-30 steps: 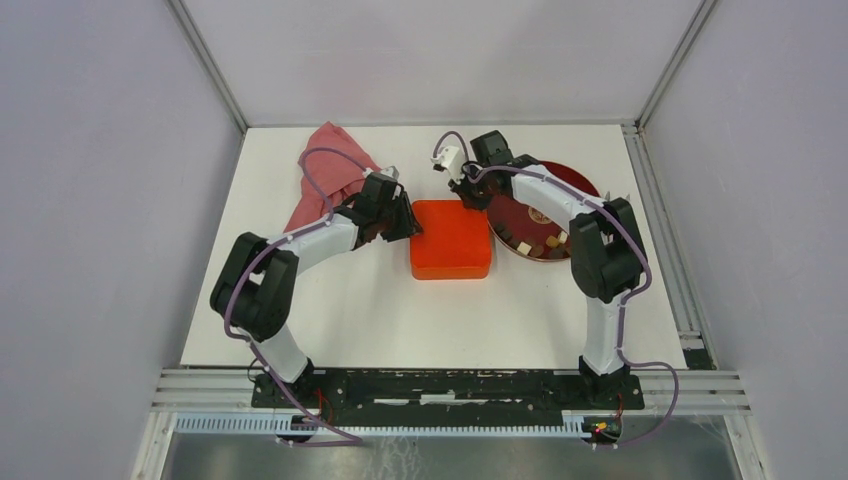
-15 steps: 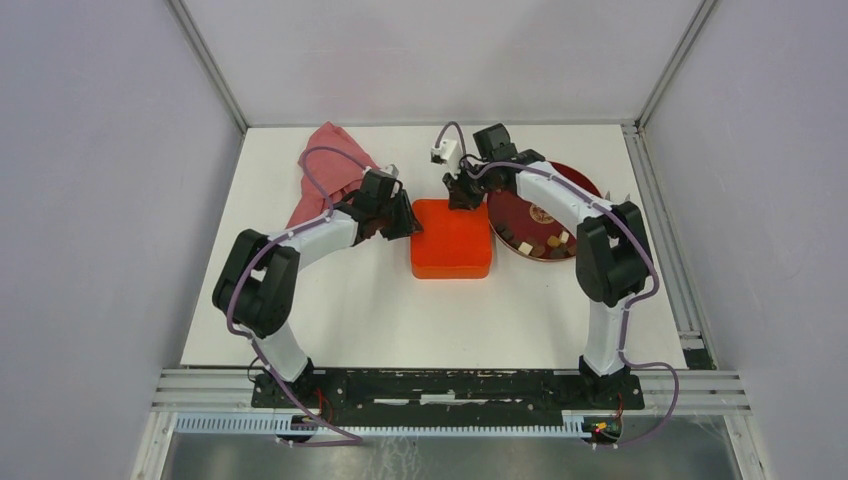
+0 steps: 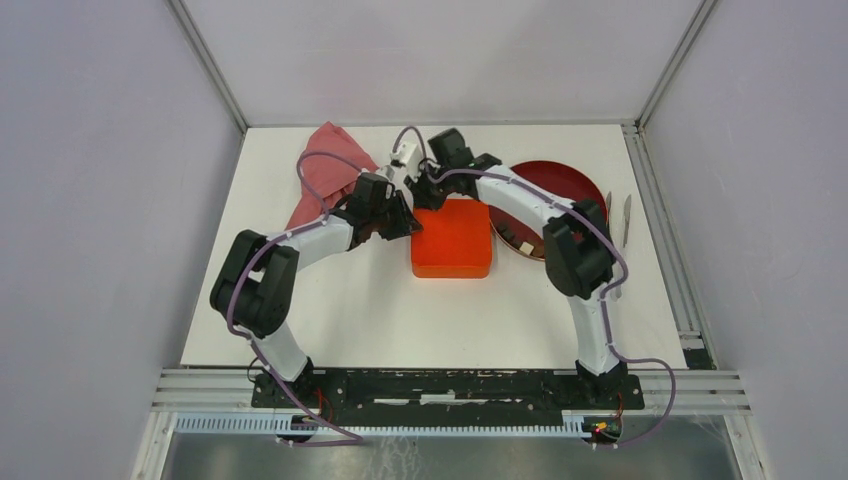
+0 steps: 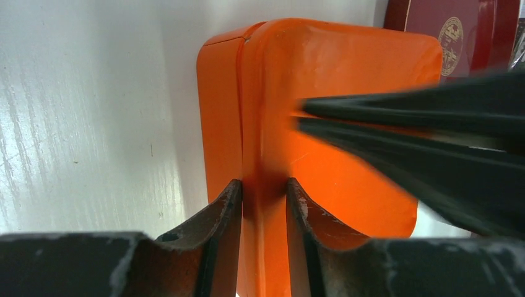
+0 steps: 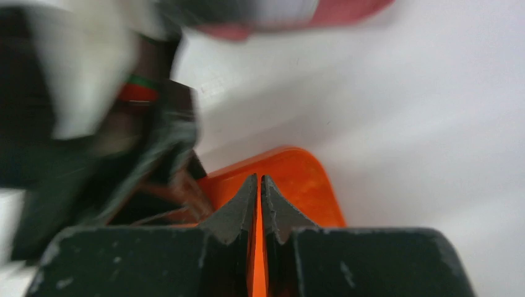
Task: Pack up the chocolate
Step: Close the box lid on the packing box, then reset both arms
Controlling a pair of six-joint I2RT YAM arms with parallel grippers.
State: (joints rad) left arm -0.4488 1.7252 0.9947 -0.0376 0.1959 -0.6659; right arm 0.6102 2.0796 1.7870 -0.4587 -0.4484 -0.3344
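Note:
The orange box point(image 3: 451, 240) lies closed in the middle of the table. My left gripper point(image 3: 408, 222) is at its left edge; in the left wrist view its jaws point(image 4: 263, 184) pinch the box's point(image 4: 347, 74) edge. My right gripper point(image 3: 425, 196) is at the box's far left corner, right beside the left one, and its jaws point(image 5: 260, 179) are shut and empty over the box point(image 5: 309, 179). A few chocolates point(image 3: 523, 246) show on the dark red plate point(image 3: 560, 178); my right arm hides the others.
A red cloth point(image 3: 325, 165) lies at the far left, behind my left arm. A thin metal tool point(image 3: 627, 215) lies right of the plate. The plate's rim point(image 4: 464, 31) shows past the box in the left wrist view.
My right gripper has swung left from the plate's edge along the box's far side to its far left corner. My left gripper has stayed on the box's left edge.

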